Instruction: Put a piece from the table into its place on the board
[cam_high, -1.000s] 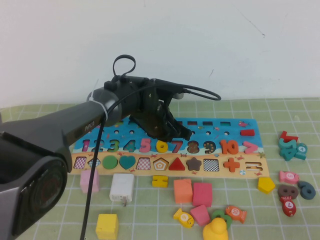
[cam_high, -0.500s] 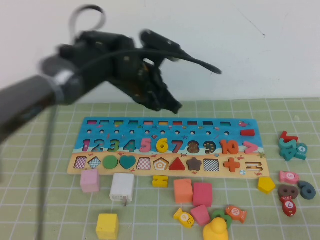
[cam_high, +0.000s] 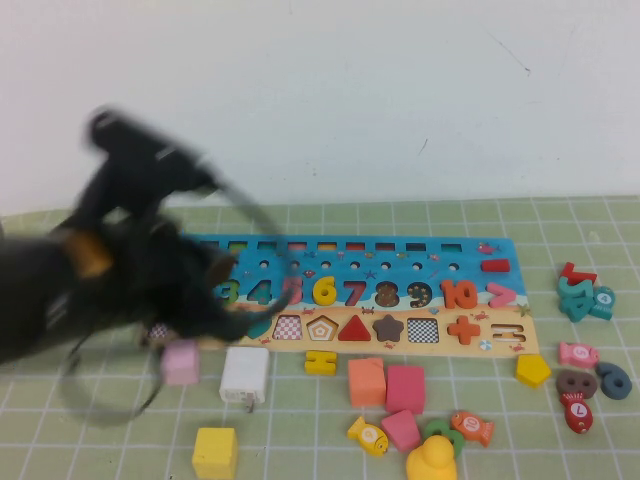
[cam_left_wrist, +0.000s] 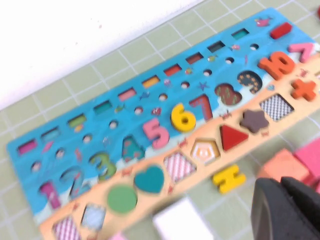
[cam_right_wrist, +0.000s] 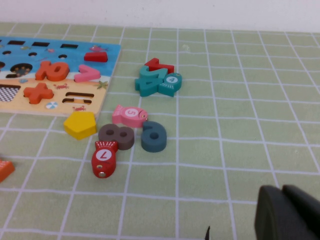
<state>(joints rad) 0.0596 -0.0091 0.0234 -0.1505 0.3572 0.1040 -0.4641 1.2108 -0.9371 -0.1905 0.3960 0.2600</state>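
Already the yellow 6 (cam_high: 324, 291) sits in its slot on the board (cam_high: 400, 247). The left gripper (cam_high: 235, 325) (closed, empty) hangs over the board's left end; lift clear without brushing numerals. The right gripper (cam_right_wrist: 290, 215) stays parked off the board's right end, fingers together.

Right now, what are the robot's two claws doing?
Left gripper: shut, holding nothing, beside the board.
Right gripper: shut, empty, well above the mat.
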